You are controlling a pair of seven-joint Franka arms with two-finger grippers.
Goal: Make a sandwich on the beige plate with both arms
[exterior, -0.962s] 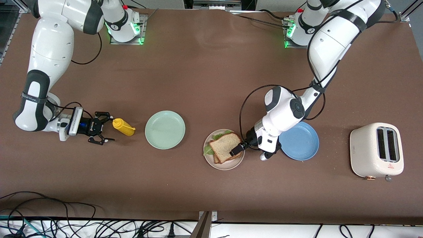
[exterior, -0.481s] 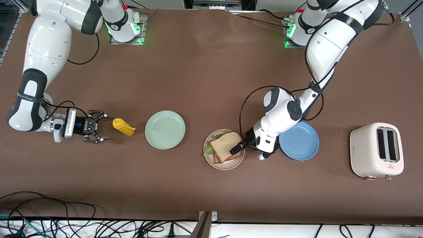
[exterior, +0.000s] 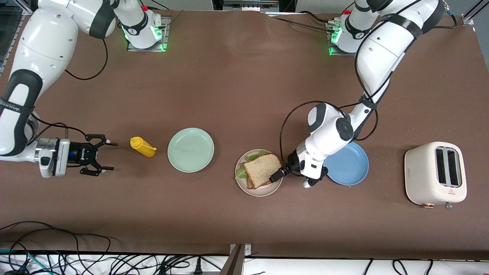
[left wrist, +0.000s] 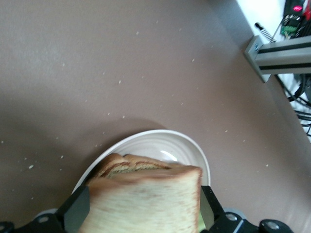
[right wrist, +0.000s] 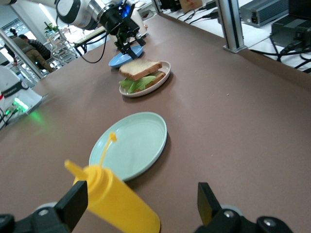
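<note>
You can see the sandwich [exterior: 259,171] is all built: bread, green lettuce, bread, sitting on the beige plate [exterior: 259,190]. Your left gripper [exterior: 281,172] is still at the plate's edge toward the blue plate [exterior: 349,164]. Its fingers are spread wide around the bread's end in the wrist view, not squeezing it, and it holds nothing.

Your right gripper [exterior: 102,155] has pulled away from the yellow bottle [exterior: 143,147], which lies past the mint-green plate [exterior: 190,149] from the beige plate. Its fingers are wide open and empty too.

So I think the job is about done, and both arms are letting go.

The table [exterior: 237,91] is brown and has little crumbs around the beige plate. A toaster [exterior: 435,172] sits past the blue plate. Cables [exterior: 76,256] hang off the table's edge nearest the front camera.
</note>
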